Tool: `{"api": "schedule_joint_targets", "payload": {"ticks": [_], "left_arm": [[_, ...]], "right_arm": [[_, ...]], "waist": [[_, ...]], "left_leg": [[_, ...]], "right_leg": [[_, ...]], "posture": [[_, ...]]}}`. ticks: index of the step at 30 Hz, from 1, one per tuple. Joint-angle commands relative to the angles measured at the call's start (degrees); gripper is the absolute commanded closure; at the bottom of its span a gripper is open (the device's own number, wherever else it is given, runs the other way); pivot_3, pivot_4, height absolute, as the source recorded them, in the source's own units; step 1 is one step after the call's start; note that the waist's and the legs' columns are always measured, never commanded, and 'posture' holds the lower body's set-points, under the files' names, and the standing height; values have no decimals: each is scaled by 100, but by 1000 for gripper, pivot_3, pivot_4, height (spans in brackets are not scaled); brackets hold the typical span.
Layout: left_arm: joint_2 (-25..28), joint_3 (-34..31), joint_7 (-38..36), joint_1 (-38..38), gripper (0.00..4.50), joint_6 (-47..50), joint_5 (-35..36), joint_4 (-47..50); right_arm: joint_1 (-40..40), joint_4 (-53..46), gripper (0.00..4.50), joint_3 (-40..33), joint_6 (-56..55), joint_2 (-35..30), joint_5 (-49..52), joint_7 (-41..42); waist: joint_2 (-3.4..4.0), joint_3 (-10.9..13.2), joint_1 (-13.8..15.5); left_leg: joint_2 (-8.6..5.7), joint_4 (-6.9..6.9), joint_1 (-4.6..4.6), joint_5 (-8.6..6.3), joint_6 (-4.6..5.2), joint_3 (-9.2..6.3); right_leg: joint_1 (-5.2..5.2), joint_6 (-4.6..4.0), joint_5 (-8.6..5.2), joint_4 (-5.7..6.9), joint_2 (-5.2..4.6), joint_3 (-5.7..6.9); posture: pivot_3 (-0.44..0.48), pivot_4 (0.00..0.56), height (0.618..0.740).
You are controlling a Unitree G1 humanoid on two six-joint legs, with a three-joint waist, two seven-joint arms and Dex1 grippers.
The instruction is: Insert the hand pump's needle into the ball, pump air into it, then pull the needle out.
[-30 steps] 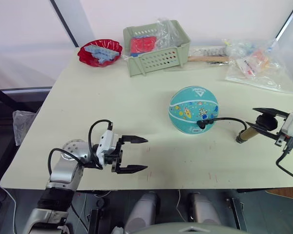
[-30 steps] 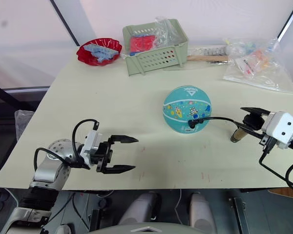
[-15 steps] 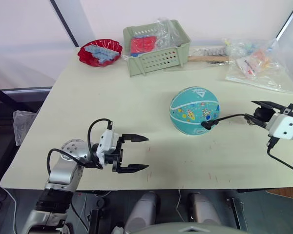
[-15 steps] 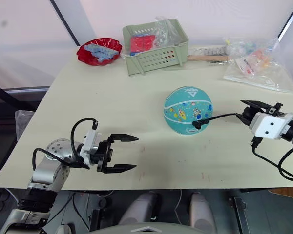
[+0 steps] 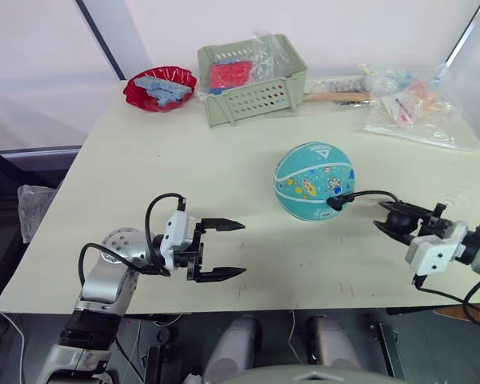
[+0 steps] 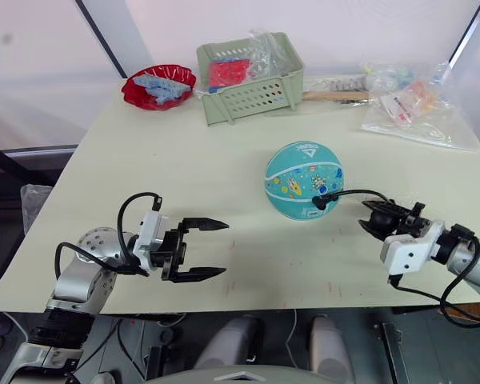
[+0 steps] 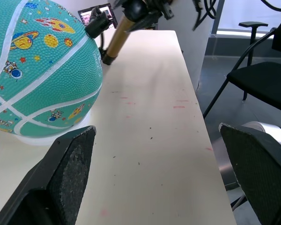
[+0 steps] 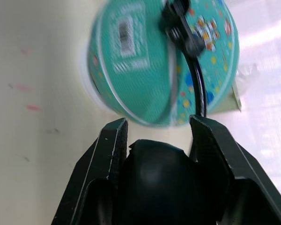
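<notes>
teal ball (image 5: 314, 181) on my desk (image 5: 224, 168), hose plugged in.
it's turquoise with cartoon planets and white stripes; my right claw (image 8: 159, 133) grips the hand pump (image 7: 121, 33) beside it, my left claw (image 5: 224, 250) gapes empty.

We see the table (image 5: 224, 168) evenly and brightly lit by soft diffuse light, with only faint shadows under the ball (image 5: 314, 181). In the right wrist view the ball (image 8: 164, 65) is motion-blurred and the far edge washes out in glare.
</notes>
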State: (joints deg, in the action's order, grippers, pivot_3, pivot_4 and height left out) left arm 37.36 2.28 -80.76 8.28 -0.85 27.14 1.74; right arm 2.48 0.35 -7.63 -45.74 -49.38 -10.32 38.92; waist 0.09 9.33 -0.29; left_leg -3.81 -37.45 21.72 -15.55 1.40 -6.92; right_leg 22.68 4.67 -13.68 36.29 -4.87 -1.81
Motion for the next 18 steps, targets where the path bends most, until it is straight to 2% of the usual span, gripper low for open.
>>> {"api": "schedule_joint_targets", "payload": {"ticks": [1,7,8,9,12,18], "left_arm": [[9,-56,28,64,0,-41,45,179],[1,-59,48,80,0,-64,22,163],[0,-61,50,82,0,-71,19,158],[-3,-65,57,83,0,-77,16,156],[-23,-53,91,103,0,-93,2,152],[-72,-52,149,289,0,-54,1,83]], "right_arm": [[98,115,2902,367,-159,-76,373,214],[82,198,2902,541,-97,-183,840,401],[90,196,1903,544,-46,-191,920,433],[104,205,1546,557,-4,-218,1054,506],[184,323,33,589,-31,-331,1394,731],[330,385,33,514,-54,-321,1581,784]], "waist": [[-2,-1,-23],[-16,-6,-35],[-17,-6,-32],[-19,-5,-24],[-16,-2,-37],[-20,0,-47]], "left_leg": [[0,-4,-1,1,0,0],[1,-6,-10,0,1,-2],[1,-6,-10,0,1,-3],[1,-6,-10,0,2,-4],[0,-8,-9,0,3,1],[2,-9,-24,-4,10,15]], "right_leg": [[0,0,0,5,0,-1],[0,-5,-3,24,2,-5],[0,-5,-3,26,3,-5],[0,-6,-3,28,3,-5],[2,-7,-4,33,3,-12],[2,-6,-4,48,8,-29]], "posture": [[0,150,737],[0,150,737],[0,150,737],[0,150,737],[0,150,737],[0,150,737]]}}
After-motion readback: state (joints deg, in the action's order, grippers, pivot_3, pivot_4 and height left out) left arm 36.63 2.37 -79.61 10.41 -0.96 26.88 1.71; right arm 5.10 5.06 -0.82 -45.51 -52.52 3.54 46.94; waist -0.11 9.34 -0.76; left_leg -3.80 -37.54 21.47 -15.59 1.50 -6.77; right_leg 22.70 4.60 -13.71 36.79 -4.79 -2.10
